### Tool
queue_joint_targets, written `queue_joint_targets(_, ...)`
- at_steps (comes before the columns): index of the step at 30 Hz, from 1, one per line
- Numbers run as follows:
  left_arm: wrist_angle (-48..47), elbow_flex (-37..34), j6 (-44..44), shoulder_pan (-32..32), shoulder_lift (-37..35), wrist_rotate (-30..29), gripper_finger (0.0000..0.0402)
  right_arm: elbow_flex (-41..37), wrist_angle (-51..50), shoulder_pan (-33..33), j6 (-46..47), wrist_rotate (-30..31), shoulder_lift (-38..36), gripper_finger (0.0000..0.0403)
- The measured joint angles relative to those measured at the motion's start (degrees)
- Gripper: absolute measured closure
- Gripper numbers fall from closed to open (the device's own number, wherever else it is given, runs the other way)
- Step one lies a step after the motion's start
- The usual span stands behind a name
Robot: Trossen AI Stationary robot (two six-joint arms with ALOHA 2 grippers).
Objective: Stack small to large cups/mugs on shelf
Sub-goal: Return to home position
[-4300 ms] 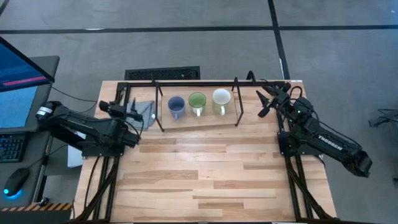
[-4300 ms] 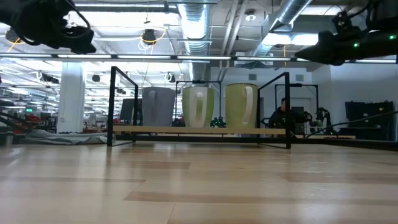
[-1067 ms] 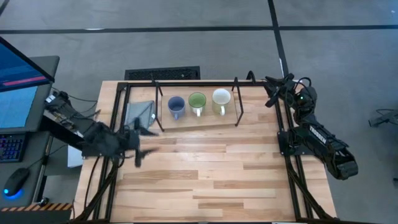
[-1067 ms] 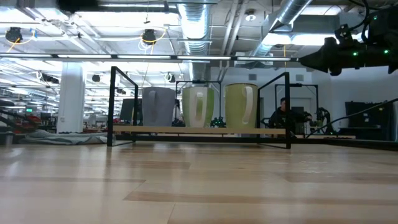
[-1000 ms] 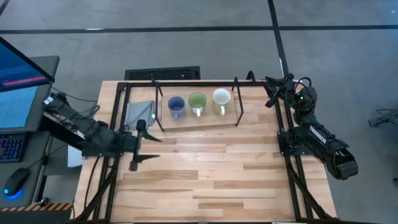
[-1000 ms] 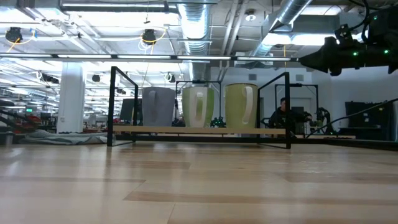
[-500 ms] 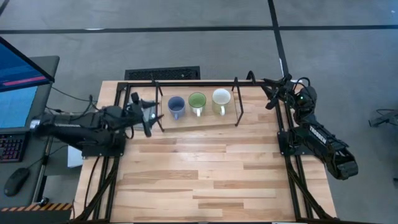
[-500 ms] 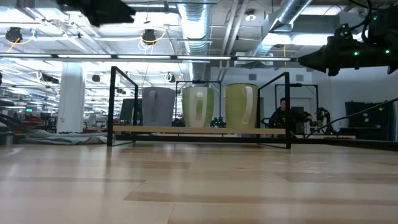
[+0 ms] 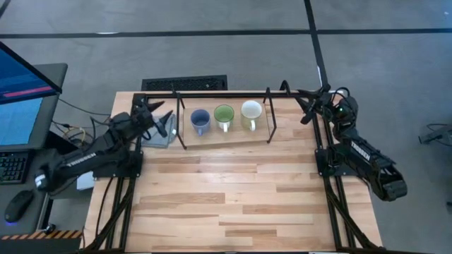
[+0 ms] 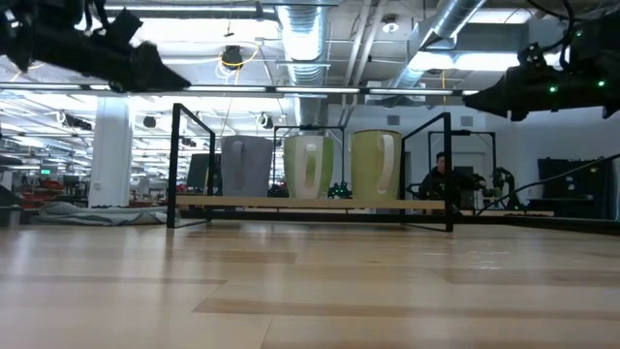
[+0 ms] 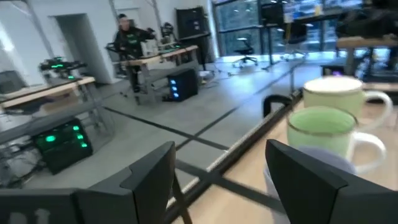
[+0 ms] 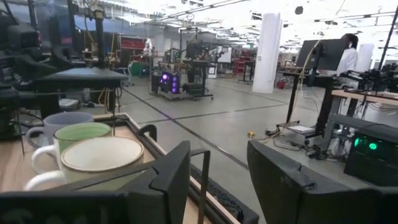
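Three mugs stand upright in a row on the shelf (image 9: 233, 137), their bases on its light wooden board: blue-grey (image 9: 200, 120), green (image 9: 224, 115) and white (image 9: 251, 111). They do not touch each other. My left gripper (image 9: 159, 114) hangs open above the table just off the shelf's left end, pointing level toward the far right; its wrist view shows the green mug (image 11: 323, 127) and the white mug (image 11: 333, 93) past its fingers. My right gripper (image 9: 305, 107) hangs open off the shelf's right end with nothing between its fingers, and the white mug (image 12: 99, 155) is nearest to it.
A grey cloth (image 9: 157, 134) lies on the table under my left gripper. Black upright rods (image 10: 175, 165) frame the shelf at both ends. The wood-plank table (image 9: 233, 197) stretches wide in front of the shelf. A person (image 10: 441, 174) stands far behind.
My left gripper has swung from the table's left middle toward the far edge and come lower. It has turned from pointing right to pointing far-right, and now hangs beside the shelf's left end. The mugs have kept their places.
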Motion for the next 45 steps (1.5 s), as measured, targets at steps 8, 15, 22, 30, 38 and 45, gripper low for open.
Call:
queue_joint_targets(8,3.46,-5.67,-1.42,12.82,-0.33,11.55,0.0159,-0.02,3.03,-1.28,-1.19,-0.02,3.94,0.0221)
queue_joint_targets(15,4.46,-6.46,-1.74,17.21,-2.79,13.96,0.0159,-0.02,4.13,-6.11,0.27,-3.23,5.87,0.0221)
queue_joint_targets(22,-1.30,-6.46,-1.86,18.67,-8.13,15.01,0.0159,0.00,4.70,-7.90,1.85,-7.28,5.44,0.0221)
queue_joint_targets(30,-11.48,-6.46,-3.53,18.67,-17.82,16.50,0.0159,0.00,-0.09,-4.13,6.32,1.04,-0.86,0.0221)
queue_joint_targets(38,-18.19,-6.44,-5.11,18.26,-22.05,16.77,0.0159,-0.02,-11.76,7.03,3.78,20.21,-9.00,0.0221)
queue_joint_targets(45,-19.45,-6.44,-4.94,17.11,-22.21,18.04,0.0159,-0.02,-20.70,15.51,0.09,33.41,-15.79,0.0221)
